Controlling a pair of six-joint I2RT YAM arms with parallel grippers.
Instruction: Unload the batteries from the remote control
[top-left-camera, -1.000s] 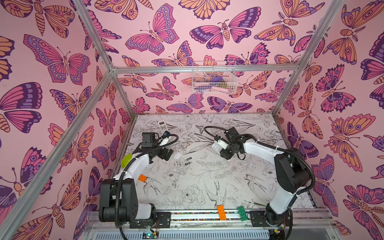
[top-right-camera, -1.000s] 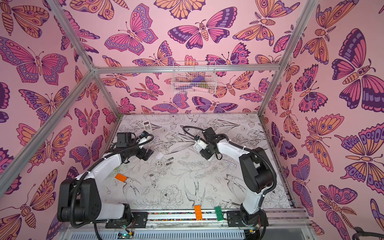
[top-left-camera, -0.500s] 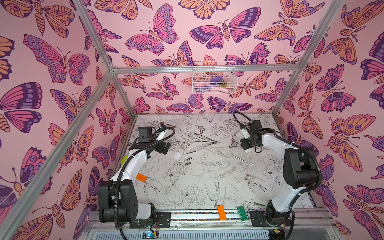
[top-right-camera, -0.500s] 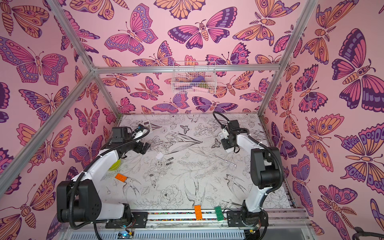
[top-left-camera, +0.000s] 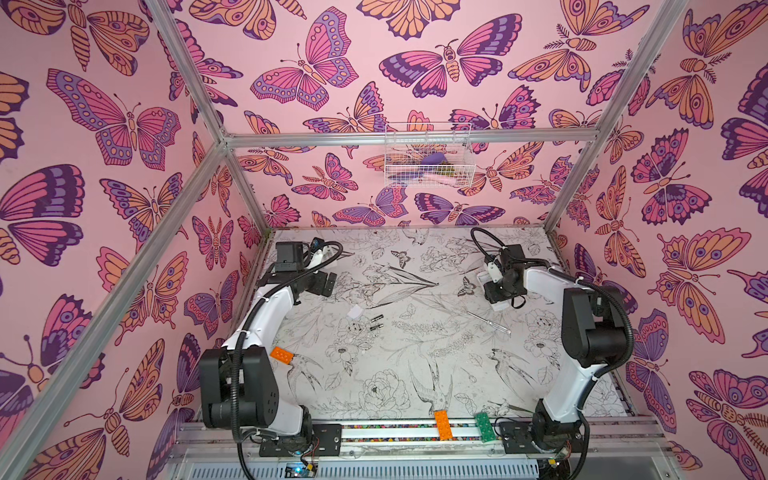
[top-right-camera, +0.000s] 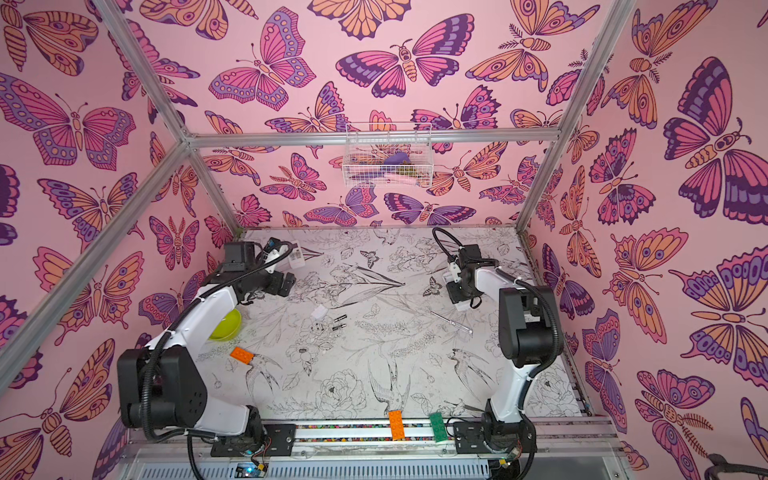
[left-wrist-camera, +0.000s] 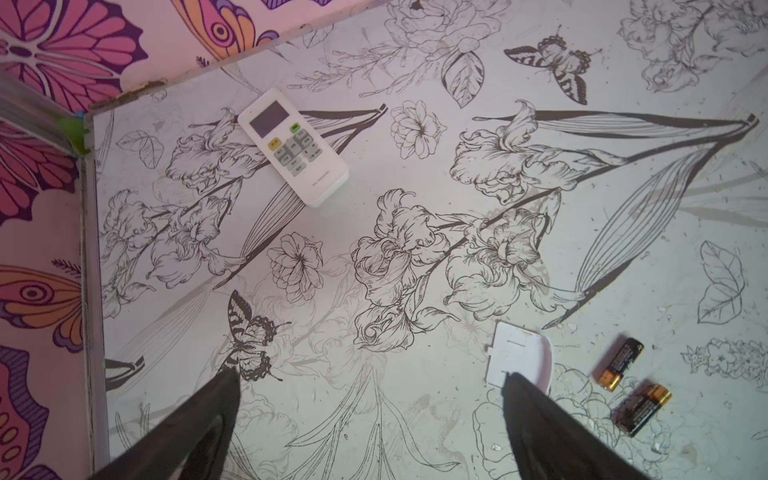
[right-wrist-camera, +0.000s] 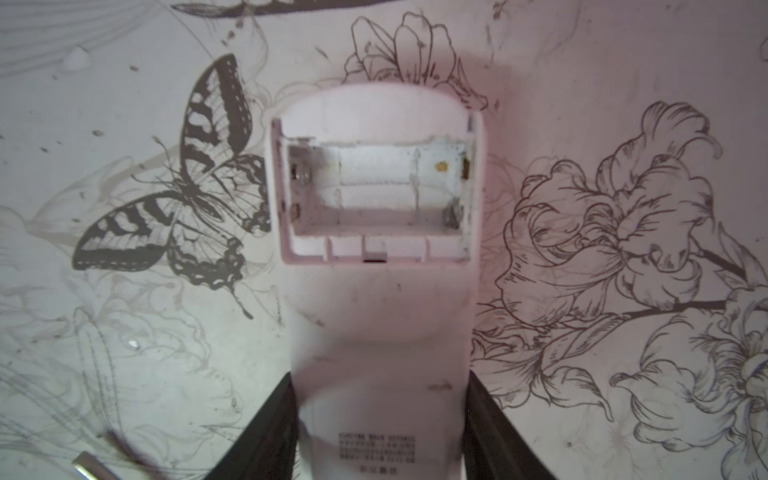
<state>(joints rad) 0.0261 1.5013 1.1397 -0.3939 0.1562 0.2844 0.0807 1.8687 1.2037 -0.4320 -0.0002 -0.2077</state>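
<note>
My right gripper (right-wrist-camera: 379, 376) is shut on the white remote control (right-wrist-camera: 374, 299), one finger against each long side. Its back faces the wrist camera and the open battery compartment (right-wrist-camera: 374, 195) holds no cells. In a top view this gripper (top-left-camera: 498, 297) hovers at the back right. Two batteries (top-left-camera: 377, 319) (left-wrist-camera: 619, 363) (left-wrist-camera: 642, 409), black with gold ends, lie side by side mid-table next to the white battery cover (left-wrist-camera: 519, 353). My left gripper (left-wrist-camera: 370, 378) is open and empty above the mat at the back left (top-left-camera: 326, 284).
A second white remote (left-wrist-camera: 293, 145) lies face up near the back left corner. A thin screwdriver (top-left-camera: 488, 322) lies right of centre. A green bowl (top-right-camera: 226, 326) and an orange brick (top-left-camera: 282, 355) sit on the left. A wire basket (top-left-camera: 428, 156) hangs on the back wall.
The right arm has carried the remote from the table's middle towards the back right. The left arm has drawn back towards the back left corner, still open.
</note>
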